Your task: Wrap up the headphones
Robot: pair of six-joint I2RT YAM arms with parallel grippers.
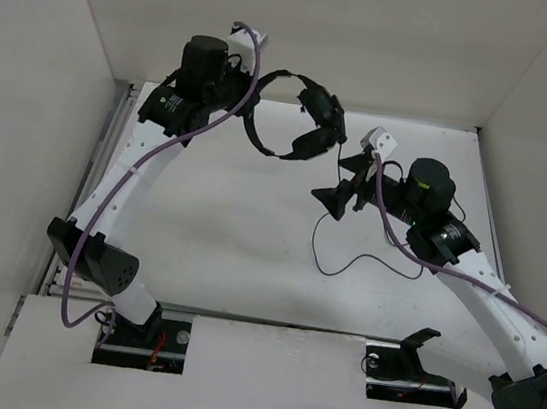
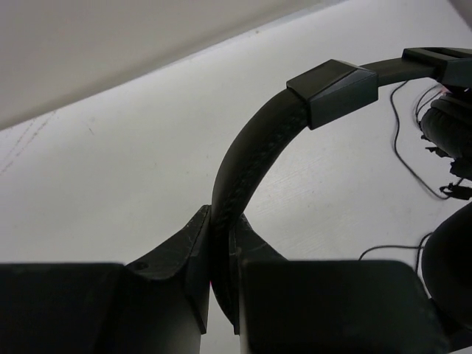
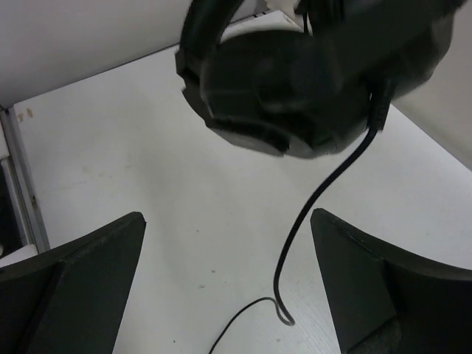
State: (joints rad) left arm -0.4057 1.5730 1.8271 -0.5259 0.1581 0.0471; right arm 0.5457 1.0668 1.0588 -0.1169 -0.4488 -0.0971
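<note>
The left gripper [image 2: 220, 228] is clamped tight on the headphones [image 1: 295, 117], pinching the thin headband [image 2: 247, 158] edge-on between its fingers. It holds the set up off the table [image 1: 231, 219], toward the far side and a little left of centre. This grip looks chosen to make the band a fixed anchor. With the headband pinned, the ear cups [image 1: 316, 129] hang to the right of that gripper and the rest of the set is free for winding.

From the cups the long thin cord [image 3: 318, 190] drops to the table and trails in a loose curve toward the near right. Lifting the set seems meant to pull the cord clear of the headphones, so that it hangs as a single reachable line.

The right gripper [image 3: 227, 221] is spread wide and holds nothing. It sits just below and near the ear cups. In the right wrist view the cord falls through the gap between its fingers without touching either one. That placement suggests it is lining up to take the cord close to where it leaves the cup.

Wrapping has not begun, since no turn of cord lies around the band or cups. A grab too low on the slack could leave a floppy first loop.
</note>
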